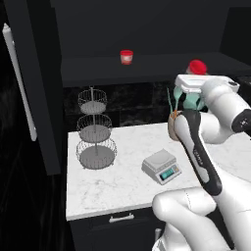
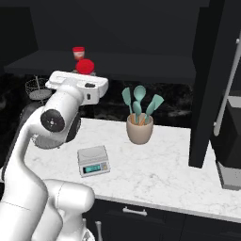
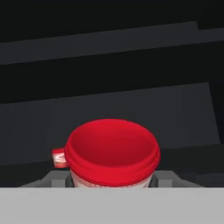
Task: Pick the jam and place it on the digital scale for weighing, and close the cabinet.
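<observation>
One jam jar [image 3: 112,153] with a red lid sits between my fingers, and my gripper [image 3: 112,181] is shut on it. Both base views show this jar's lid [image 1: 197,67] [image 2: 85,66] just above my white hand, in front of the open cabinet shelf [image 1: 147,63]. The other, alike jar [image 1: 126,57] [image 2: 78,52] [image 3: 59,157] stands farther back on that shelf. The light-grey digital scale [image 1: 161,165] [image 2: 93,160] rests bare on the marble counter, below and nearer than my hand. The black cabinet doors [image 1: 44,98] [image 2: 207,84] stand open, each with a long silver handle [image 1: 19,83] [image 2: 228,89].
A three-tier wire basket stand [image 1: 95,130] [image 2: 35,89] stands on the counter's left part. A beige crock of teal utensils [image 2: 140,128] is behind the scale. A dark appliance [image 2: 230,155] sits at the far right. Black drawers [image 1: 122,218] run under the counter edge.
</observation>
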You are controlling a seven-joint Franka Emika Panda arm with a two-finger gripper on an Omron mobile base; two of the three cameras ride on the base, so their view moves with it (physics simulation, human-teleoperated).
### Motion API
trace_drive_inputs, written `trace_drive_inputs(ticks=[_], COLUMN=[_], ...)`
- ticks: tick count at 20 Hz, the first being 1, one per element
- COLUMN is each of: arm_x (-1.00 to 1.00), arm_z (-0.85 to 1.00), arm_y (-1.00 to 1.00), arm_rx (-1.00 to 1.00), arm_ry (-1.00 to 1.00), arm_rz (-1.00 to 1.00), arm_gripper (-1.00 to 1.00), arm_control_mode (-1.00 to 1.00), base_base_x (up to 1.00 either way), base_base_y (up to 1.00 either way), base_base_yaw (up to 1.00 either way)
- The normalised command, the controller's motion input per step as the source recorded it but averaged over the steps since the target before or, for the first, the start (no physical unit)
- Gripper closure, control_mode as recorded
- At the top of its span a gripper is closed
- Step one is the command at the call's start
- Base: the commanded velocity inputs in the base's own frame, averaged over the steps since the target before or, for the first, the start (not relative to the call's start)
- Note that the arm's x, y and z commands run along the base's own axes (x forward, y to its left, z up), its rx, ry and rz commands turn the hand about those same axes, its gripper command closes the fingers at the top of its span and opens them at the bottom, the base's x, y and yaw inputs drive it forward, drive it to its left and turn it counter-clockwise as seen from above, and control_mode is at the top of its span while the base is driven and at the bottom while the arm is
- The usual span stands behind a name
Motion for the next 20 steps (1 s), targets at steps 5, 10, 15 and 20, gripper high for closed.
trace_drive_inputs(ticks=[5, 10, 15, 20], arm_x=[-1.00, -0.36, 0.06, 0.41], arm_z=[0.00, -0.40, -0.87, -0.92], arm_y=[-0.43, -0.08, 0.12, 0.12], arm_rx=[0.00, -0.12, -0.16, -0.07], arm_ry=[0.14, 0.31, 0.17, 0.00], arm_rz=[0.17, 0.30, 0.36, 0.22], arm_gripper=[1.00, 1.00, 1.00, 1.00], arm_control_mode=[-1.00, -1.00, -1.00, -1.00], base_base_x=[0.00, 0.00, 0.00, 0.00], base_base_y=[0.00, 0.00, 0.00, 0.00], base_base_yaw=[0.00, 0.00, 0.00, 0.00])
